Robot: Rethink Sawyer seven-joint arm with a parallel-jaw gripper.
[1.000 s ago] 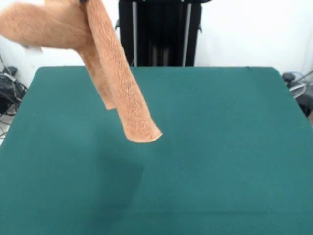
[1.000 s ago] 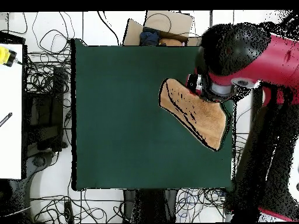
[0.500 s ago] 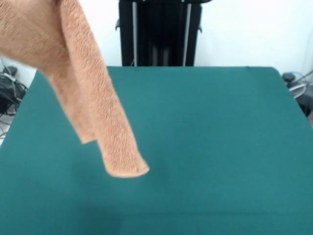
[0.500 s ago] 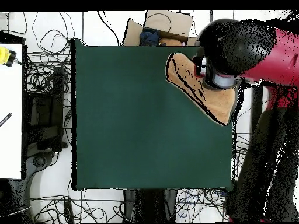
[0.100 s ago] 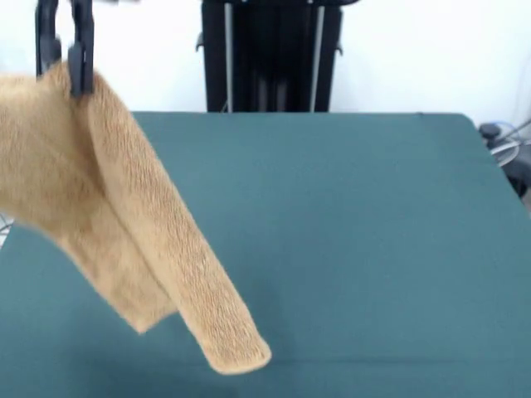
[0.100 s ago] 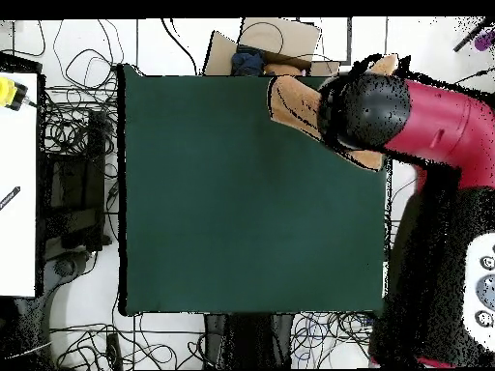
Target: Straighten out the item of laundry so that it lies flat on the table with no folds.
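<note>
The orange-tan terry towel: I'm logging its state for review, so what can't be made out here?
- Front view: the orange-tan terry towel runs past the left edge; its full outline is cut off.
- Overhead view: the red and black arm covers most of the towel and the black end effector.
- Neither view shows whether the hanging end touches the dark green table.

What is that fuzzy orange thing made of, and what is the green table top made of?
The towel looks like terry cloth: its surface is nubbly and looped, and it droops in soft folds from the gripper, whose jaws are shut on its top edge. The table has a plain, matte dark green top with no shine, so it is probably cloth or felt-like, though that is hard to confirm.
</note>
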